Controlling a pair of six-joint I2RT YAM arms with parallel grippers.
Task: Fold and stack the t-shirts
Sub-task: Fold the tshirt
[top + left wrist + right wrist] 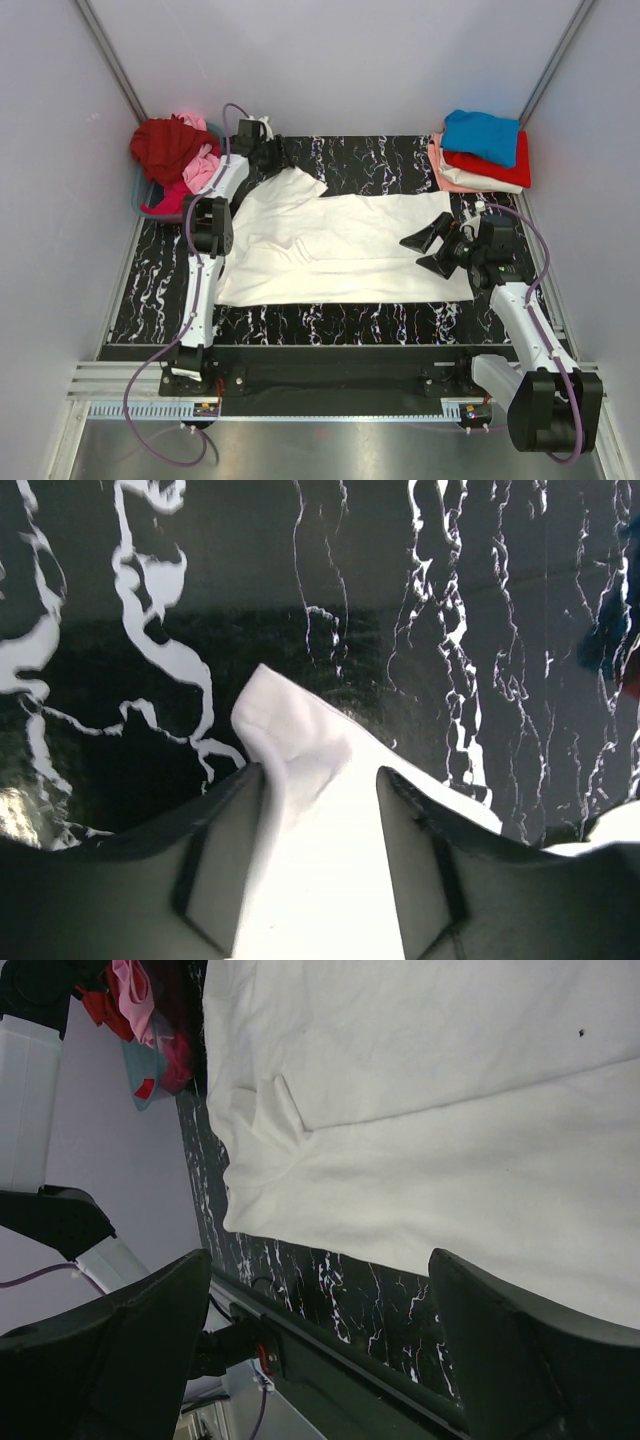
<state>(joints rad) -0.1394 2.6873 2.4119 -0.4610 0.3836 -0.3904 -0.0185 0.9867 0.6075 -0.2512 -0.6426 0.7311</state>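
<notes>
White t-shirt (340, 250) sleeve inside left claw (320, 772), arm stretched far

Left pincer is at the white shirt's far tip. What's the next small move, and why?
Probably close the left pincer on the tip of the white t-shirt. In its wrist view the cloth lies between the fingers, which stand apart, so nothing is gripped yet. The right pincer hovers open over the shirt's right edge, holding nothing.

Spread shirt (340, 250) mid table (370, 160), loose pile (175, 150) far-L corner, folded stack (480, 150) far-R corner.
</notes>
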